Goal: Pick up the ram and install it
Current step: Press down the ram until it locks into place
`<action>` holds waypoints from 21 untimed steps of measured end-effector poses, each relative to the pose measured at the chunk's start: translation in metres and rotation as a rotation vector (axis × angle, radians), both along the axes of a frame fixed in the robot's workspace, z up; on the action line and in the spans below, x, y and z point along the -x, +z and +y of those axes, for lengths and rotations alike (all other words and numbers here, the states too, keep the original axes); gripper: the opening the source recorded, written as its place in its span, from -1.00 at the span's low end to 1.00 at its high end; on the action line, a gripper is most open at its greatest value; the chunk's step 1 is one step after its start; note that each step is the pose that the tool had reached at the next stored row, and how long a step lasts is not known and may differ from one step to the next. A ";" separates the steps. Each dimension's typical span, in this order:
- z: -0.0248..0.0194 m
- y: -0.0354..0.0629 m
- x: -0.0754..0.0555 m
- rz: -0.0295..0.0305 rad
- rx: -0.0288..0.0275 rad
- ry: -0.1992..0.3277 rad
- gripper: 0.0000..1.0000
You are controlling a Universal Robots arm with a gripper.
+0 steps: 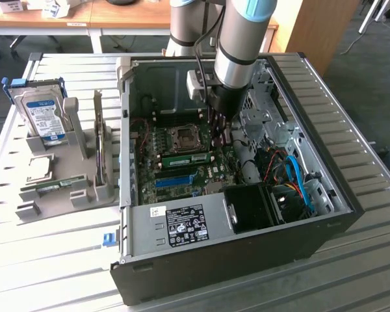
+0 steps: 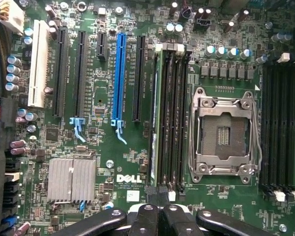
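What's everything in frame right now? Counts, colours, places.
PC case: one, black, open, on slatted table.
motherboard: one, green, inside case.
ram in slot: one, green, beside empty CPU socket.
blue slot: one, on motherboard.
heatsink: one, silver, on motherboard.
hard drive: one, blue-framed, upright in grey holder, exterior view's left.
ram in holder: one, green, standing on its long edge.
arm: one, grey, reaching into case.
gripper: one, black, shut, over the ram slots' end.
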State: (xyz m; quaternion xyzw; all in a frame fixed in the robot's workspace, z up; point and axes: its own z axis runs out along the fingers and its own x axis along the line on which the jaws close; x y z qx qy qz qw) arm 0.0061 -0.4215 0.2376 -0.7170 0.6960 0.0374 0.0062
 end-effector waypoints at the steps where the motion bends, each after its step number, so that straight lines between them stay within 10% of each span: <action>1: 0.0000 -0.0008 0.000 0.0000 0.0000 0.000 -0.79; 21: -0.0001 -0.0066 0.000 0.0001 0.0003 0.000 -0.79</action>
